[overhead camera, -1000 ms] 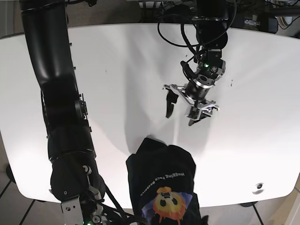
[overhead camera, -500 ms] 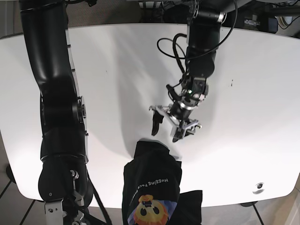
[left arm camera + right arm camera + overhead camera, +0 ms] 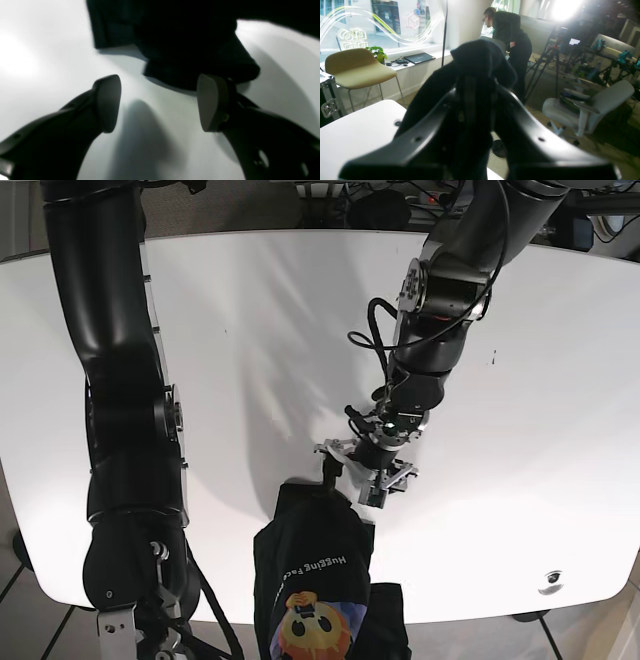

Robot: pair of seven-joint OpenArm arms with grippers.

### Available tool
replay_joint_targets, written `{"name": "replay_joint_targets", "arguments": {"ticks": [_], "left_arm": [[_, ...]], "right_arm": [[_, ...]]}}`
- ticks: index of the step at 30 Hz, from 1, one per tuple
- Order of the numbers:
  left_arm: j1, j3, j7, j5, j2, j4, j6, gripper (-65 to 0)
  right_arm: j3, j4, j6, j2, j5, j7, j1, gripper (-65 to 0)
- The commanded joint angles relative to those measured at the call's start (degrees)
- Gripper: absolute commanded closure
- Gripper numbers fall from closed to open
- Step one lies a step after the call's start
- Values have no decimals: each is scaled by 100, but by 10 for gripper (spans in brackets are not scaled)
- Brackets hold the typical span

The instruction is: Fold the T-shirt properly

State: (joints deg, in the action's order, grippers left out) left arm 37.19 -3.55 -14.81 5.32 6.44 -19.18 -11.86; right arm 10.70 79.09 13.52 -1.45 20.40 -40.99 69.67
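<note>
Left gripper (image 3: 352,477) low over white table (image 3: 250,330), jaws spread wide, nothing between them; right-hand fingertip (image 3: 212,102) just at the T-shirt's (image 3: 315,570) folded upper edge. Black shirt with printed graphic hangs at table's near edge. Right gripper (image 3: 475,75) clamped on dark shirt fabric, raised off the table.

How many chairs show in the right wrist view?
2: a tan chair by the window on the left, and a white office chair on the right. Others may be hidden behind the gripper and shirt.
</note>
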Motion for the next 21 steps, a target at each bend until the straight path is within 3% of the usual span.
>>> {"name": "replay_joint_targets", "arguments": {"ticks": [1,11,15,18,21], "left_arm": [[338,-18,-220,-27,73,208,-41,-447],[294,26,-220,-62,213,182,-120,-439],[-699,254,-168,-62,-226,-1603,-278,-444],[-1244,272,307,-62,-490,-2763,-287,-442],[-1930,272,448,-62,-912,-3880,-287,-443]], "right_arm": [[-37,219,-20,0,30,227,290,-22],[-37,342,-20,0,39,51,290,-22],[-37,403,-20,0,39,33,334,-22],[-37,684,-20,0,39,25,334,-22],[-46,1045,-11,27,39,-266,325,-22]]}}
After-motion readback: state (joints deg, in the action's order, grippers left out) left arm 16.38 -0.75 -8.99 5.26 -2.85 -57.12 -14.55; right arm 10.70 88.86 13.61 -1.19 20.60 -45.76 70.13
